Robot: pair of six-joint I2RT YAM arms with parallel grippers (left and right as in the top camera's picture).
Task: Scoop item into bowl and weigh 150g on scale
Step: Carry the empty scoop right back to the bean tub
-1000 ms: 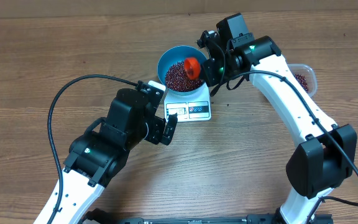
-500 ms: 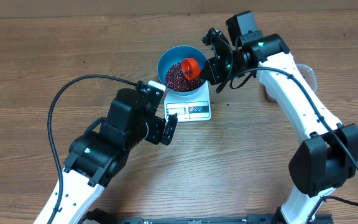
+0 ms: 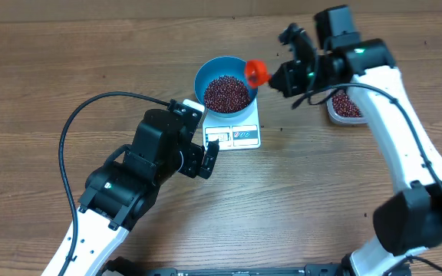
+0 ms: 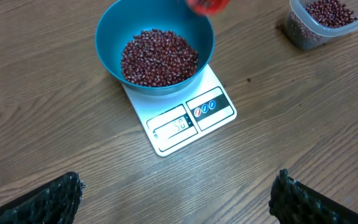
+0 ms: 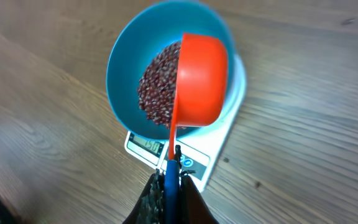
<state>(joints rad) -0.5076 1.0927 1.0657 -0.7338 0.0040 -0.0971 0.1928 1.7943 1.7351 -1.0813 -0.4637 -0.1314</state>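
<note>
Holds the left gripper (image 4: 176, 202) spread wide and empty over bare table (image 4: 55, 137), just short of the scale (image 4: 191, 118) and facing it. Shows the scale lying flat, display and blue-edged panels turned toward the left arm, digits lit but too blurred to read surely. Has the bowl (image 4: 104, 37) sitting on the scale's far half, covering most of the platform. Sees the beans (image 4: 159, 56) heaped in the bowl's bottom, well below the rim, blue wall bare all round them. Grips an orange scoop (image 3: 256, 72) by its thin handle in the right gripper (image 5: 169, 186), jaws pinched tight on it. Hangs the scoop in the air at the bowl's right rim, tipped onto its side, back toward the wrist view, inside hidden there. Puts the right gripper just right of the scoop, between bowl and tub (image 3: 347, 107). Shows more beans in the clear tub, standing on the table to the right, well apart from the scale
</note>
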